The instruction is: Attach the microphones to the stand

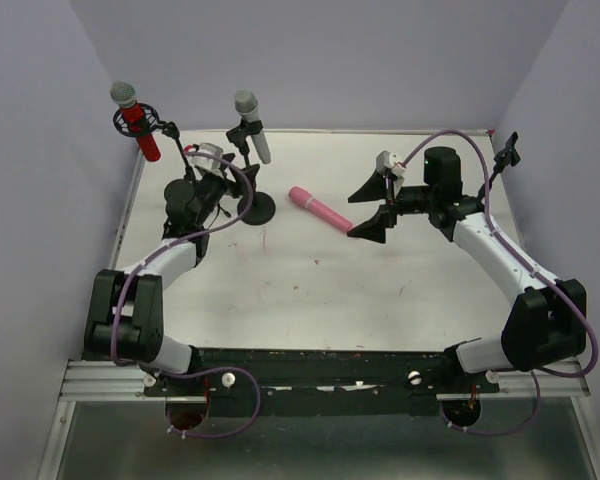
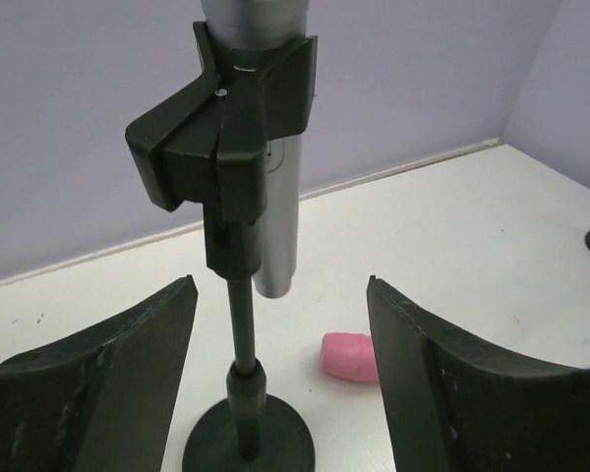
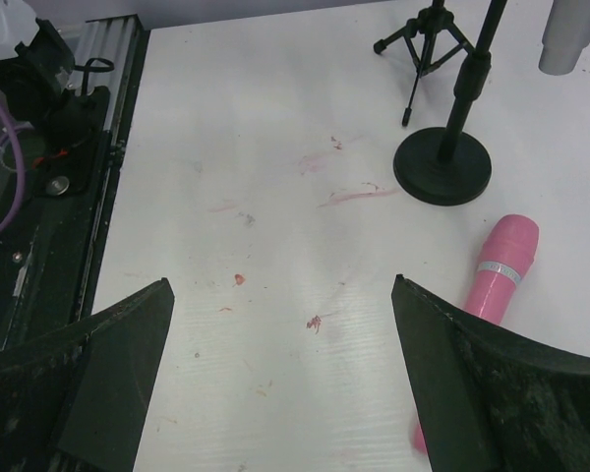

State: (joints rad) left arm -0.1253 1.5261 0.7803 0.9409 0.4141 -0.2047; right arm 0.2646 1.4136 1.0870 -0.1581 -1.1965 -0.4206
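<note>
Left end effector [image 2: 280, 285]: jaws apart either side of the stand [image 2: 244, 339] pole, gripping nothing. The grey microphone [image 2: 275, 226] sits upright in the clip [image 2: 226, 138] above.

Right end effector [image 3: 280, 283]: wide open, empty, hovering over the surface [image 3: 275, 147]. The pink microphone [image 3: 501, 265] lies flat and loose on the table, well below the fingers. The red microphone [image 1: 135, 120] is in its holder, far left.

I judge the pink one stiff, light, smooth and apt to roll. I'd grip across mid-barrel, leaving the tail free for a clip.
</note>
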